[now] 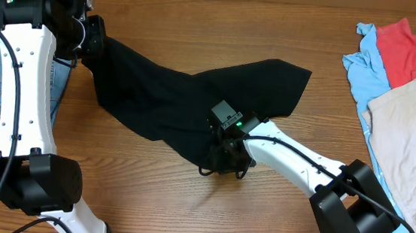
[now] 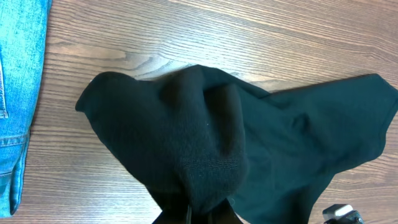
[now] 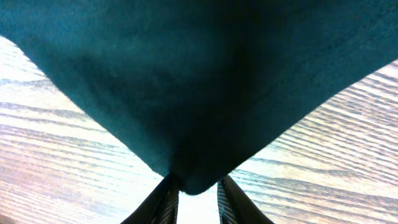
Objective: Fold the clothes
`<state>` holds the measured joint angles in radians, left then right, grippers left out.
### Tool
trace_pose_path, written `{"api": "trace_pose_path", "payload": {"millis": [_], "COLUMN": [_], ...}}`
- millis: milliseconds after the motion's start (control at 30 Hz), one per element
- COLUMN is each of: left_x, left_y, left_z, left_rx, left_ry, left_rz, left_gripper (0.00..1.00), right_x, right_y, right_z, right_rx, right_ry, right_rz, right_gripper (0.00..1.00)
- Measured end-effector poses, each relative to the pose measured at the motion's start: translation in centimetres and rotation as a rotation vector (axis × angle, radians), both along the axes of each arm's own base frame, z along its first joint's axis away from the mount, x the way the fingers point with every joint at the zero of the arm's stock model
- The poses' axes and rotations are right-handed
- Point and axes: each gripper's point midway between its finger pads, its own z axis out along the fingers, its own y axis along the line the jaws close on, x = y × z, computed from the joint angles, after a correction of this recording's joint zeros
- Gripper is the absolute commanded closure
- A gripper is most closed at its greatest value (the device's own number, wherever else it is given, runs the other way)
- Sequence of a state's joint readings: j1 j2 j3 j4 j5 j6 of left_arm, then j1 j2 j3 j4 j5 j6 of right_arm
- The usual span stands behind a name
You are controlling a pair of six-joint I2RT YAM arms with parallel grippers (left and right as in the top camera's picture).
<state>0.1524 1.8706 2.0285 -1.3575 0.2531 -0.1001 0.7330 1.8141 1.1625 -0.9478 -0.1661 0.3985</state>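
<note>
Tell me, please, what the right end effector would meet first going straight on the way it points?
The black shirt: the right end effector is closing on a fold of it, and cloth fills the way ahead. Depth beyond is unclear.

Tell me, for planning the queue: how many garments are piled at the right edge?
3: a light blue garment leftmost, a red garment at the far end, a beige garment in front. Others may hide underneath or off-frame.

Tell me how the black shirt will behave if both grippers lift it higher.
Probably floppy: the black shirt sags and creases between the left gripper and right gripper, so it should drape, not hold shape. Likely light: thin cloth, held by one small pinch so far. It may drag on the table.
</note>
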Motion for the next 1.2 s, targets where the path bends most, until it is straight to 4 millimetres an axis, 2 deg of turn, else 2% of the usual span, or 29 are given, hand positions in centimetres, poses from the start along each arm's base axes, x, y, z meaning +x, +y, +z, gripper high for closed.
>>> {"api": "trace_pose_path", "payload": {"millis": [67,333,433,500,567,600,633,700,767,833,867,967,1133,1200], "left_x": [0.0,0.0,0.0,0.0,0.0,0.0,0.0,0.0,0.0,0.0,0.0,0.0,0.0,0.0], "left_y": [0.0,0.0,0.0,0.0,0.0,0.0,0.0,0.0,0.0,0.0,0.0,0.0,0.0,0.0], "left_z": [0.0,0.0,0.0,0.0,0.0,0.0,0.0,0.0,0.0,0.0,0.0,0.0,0.0,0.0], "left_rx": [0.000,0.000,0.000,0.001,0.001,0.002,0.001,0.001,0.002,0.002,0.002,0.002,0.001,0.001], "left_ry": [0.000,0.000,0.000,0.001,0.000,0.000,0.001,0.001,0.000,0.000,0.000,0.000,0.001,0.001], "left_rz": [0.000,0.000,-0.001,-0.003,-0.003,-0.003,-0.003,-0.003,-0.003,-0.003,-0.003,-0.003,-0.003,-0.003], "left_gripper": [0.96,0.96,0.96,0.96,0.96,0.96,0.96,0.96,0.96,0.96,0.96,0.96,0.96,0.96], "right_x": [-0.1,-0.7,-0.4,0.9,5.8,8.0,11.0,12.1,11.8,11.0,10.7,9.6,10.7,11.2], "right_y": [0.3,1.2,0.7,-0.4,-1.5,-2.1,-4.4,-7.8,-11.1,-12.2,-12.0,-9.7,-5.5,-4.6], "right_z": [0.1,0.3,0.4,1.6,5.1,6.5,8.7,9.4,8.7,7.8,7.6,7.2,7.5,7.1], "right_rx": [0.018,0.078,0.051,-0.003,-0.024,-0.016,-0.007,-0.024,-0.053,-0.057,-0.049,0.023,0.124,0.136], "right_ry": [0.007,0.030,0.019,-0.008,-0.130,-0.183,-0.244,-0.230,-0.165,-0.114,-0.101,-0.069,-0.155,-0.179], "right_rz": [0.014,0.074,0.074,0.050,-0.034,-0.079,-0.180,-0.269,-0.349,-0.363,-0.352,-0.261,-0.127,-0.095], "right_gripper": [0.95,0.96,0.96,0.96,0.96,0.82,0.66,0.66,0.66,0.66,0.66,0.66,0.67,0.67]}}
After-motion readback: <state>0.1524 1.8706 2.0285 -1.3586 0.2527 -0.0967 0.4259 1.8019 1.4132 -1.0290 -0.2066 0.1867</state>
